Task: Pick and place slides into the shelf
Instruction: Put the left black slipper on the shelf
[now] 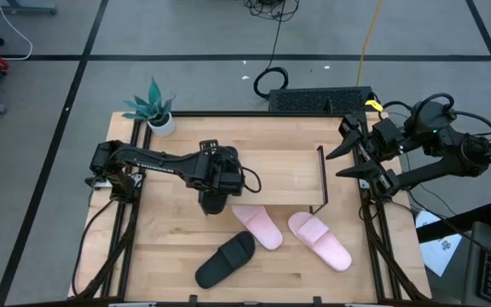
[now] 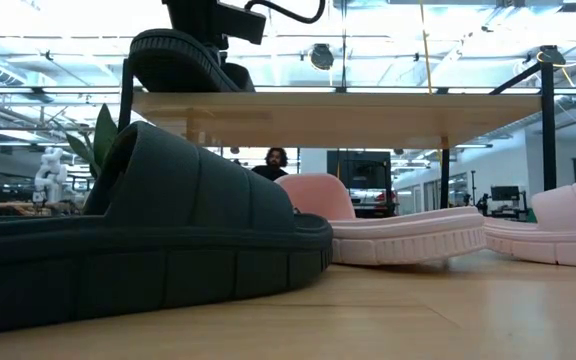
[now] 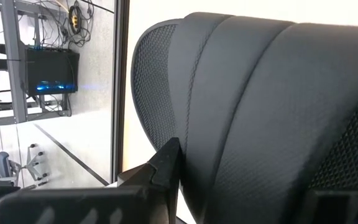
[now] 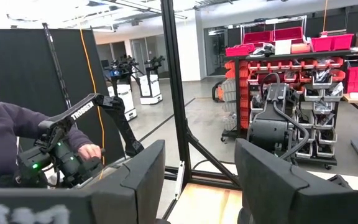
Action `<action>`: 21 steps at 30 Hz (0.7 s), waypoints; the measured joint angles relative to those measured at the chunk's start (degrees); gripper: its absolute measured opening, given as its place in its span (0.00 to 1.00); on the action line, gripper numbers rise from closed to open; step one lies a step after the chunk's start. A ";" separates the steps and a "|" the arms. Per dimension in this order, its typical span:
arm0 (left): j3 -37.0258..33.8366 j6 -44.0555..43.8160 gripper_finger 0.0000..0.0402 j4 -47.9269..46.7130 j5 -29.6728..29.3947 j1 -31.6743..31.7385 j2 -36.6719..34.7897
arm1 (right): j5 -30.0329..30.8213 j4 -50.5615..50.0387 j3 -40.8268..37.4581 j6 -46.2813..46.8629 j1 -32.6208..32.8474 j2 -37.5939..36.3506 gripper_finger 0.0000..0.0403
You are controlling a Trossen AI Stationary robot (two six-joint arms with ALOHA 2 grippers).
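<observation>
A black slide (image 2: pixel 183 60) is just above or on the left end of the shelf (image 1: pixel 271 170), with my left gripper (image 1: pixel 214 198) shut on it. In the left wrist view its ribbed strap (image 3: pixel 260 93) fills the picture. The other black slide (image 1: pixel 226 260) lies sole down on the table near the front edge. Two pink slides (image 1: pixel 258 226) (image 1: pixel 320 240) lie sole down just in front of the shelf. My right gripper (image 1: pixel 348 152) waits open, raised at the table's right edge. My left gripper holds the black slide at the edge of its wide strap (image 3: pixel 188 155), with one finger (image 3: pixel 166 163) against the strap's outer face; the other finger is hidden. The fingers slant down from the table's left. The slide sits tilted above the shelf's board (image 2: pixel 368 105); whether its lower end touches the board, I cannot tell.
A potted plant (image 1: pixel 154 109) stands at the table's far left corner. The shelf's black end frame (image 1: pixel 320 179) rises at its right end. A person (image 4: pixel 17 134) sits beyond the table's near left corner, hands on another arm rig.
</observation>
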 joint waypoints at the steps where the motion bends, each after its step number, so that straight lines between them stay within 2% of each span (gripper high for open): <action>1: 0.00 0.00 0.21 0.00 0.00 0.00 0.00 | 0.00 0.00 0.00 0.00 0.01 0.00 0.45; 18: 0.02 -0.08 0.21 -0.01 0.09 0.01 -0.02 | 0.00 -0.04 -0.02 -0.20 0.00 0.00 0.45; 21: 0.02 -2.48 0.21 0.02 -0.08 0.00 -0.04 | -0.02 -0.04 -0.02 -0.20 -0.01 0.00 0.45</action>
